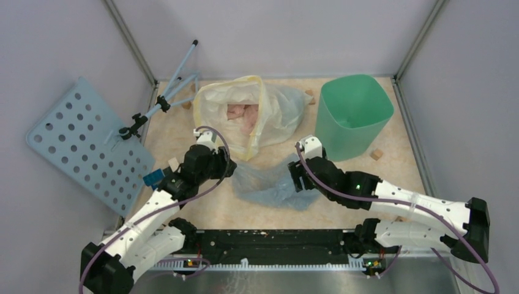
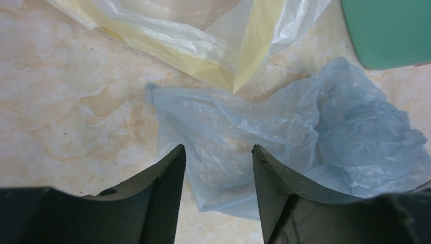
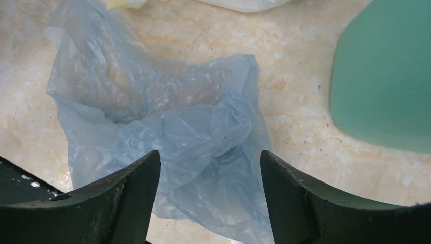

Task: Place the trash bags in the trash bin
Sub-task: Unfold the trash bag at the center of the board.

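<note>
– Pale-blue plastic, crumpled and see-through: is that the trash bag [image 1: 269, 184]?

– Yes. It lies flat on the marbled table [image 1: 398, 177], near the middle, in a loose heap. It is not in the trash bin [image 1: 349, 138].

– Where does the bin stand?

– At about 1 o'clock from the bag, upright and mint-green, mouth up, apart from the bag. A small wooden block [image 1: 376, 154] lies at the bin's 4 o'clock.

– And the arms?

– The left gripper [image 1: 227, 168] is at the bag's 9 o'clock and the right gripper [image 1: 295, 177] at its 3 o'clock, facing each other across it. Both have their jaws spread wide and hold nothing.

– What do the wrist cameras show?

– The left one looks past its fingers [image 2: 167, 188] onto the bag's thin edge [image 2: 305, 127]. The right one shows the thicker crumpled part [image 3: 167, 127] under the gap. Whether any finger touches the plastic, I cannot tell.

– Anything else nearby?

– A whitish bag with a yellow rim [image 1: 251, 113] lies at the blue bag's 12 o'clock, just beside it. A pale-blue perforated board [image 1: 85, 144] leans at the table's 9 o'clock.
</note>
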You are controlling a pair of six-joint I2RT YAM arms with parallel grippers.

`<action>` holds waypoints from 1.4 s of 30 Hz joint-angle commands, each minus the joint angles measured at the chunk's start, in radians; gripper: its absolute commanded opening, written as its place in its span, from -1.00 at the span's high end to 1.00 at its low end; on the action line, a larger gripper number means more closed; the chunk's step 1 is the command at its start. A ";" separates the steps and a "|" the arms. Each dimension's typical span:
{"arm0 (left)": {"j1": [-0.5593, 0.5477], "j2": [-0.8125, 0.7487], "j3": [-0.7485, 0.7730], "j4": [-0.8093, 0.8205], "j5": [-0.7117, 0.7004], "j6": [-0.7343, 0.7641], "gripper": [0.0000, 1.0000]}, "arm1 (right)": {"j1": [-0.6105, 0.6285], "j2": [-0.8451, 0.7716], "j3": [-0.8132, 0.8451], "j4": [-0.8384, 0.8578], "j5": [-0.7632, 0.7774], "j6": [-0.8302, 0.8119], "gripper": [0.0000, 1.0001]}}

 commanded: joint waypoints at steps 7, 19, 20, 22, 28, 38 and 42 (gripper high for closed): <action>-0.002 0.158 -0.030 0.092 -0.021 0.032 -0.62 | 0.010 0.034 0.061 0.023 0.043 0.025 -0.44; 0.003 0.382 -0.018 0.189 -0.137 0.021 -0.46 | -0.117 0.064 0.043 0.021 -0.063 0.099 -0.56; 0.006 0.399 -0.017 0.199 -0.141 0.021 -0.47 | -0.137 0.071 0.044 0.023 -0.084 0.108 -0.57; 0.015 0.437 -0.011 0.217 -0.153 0.019 -0.44 | -0.157 0.088 0.054 0.024 -0.093 0.127 -0.57; 0.028 0.497 0.007 0.283 -0.134 0.008 -0.09 | -0.183 0.193 0.105 0.002 -0.115 0.176 -0.47; 0.032 0.475 -0.014 0.324 -0.188 -0.024 1.00 | -0.225 0.252 0.095 0.108 -0.233 0.225 0.79; 0.032 0.329 -0.022 0.276 -0.243 0.001 1.00 | -0.224 0.179 0.105 0.148 -0.254 0.165 1.00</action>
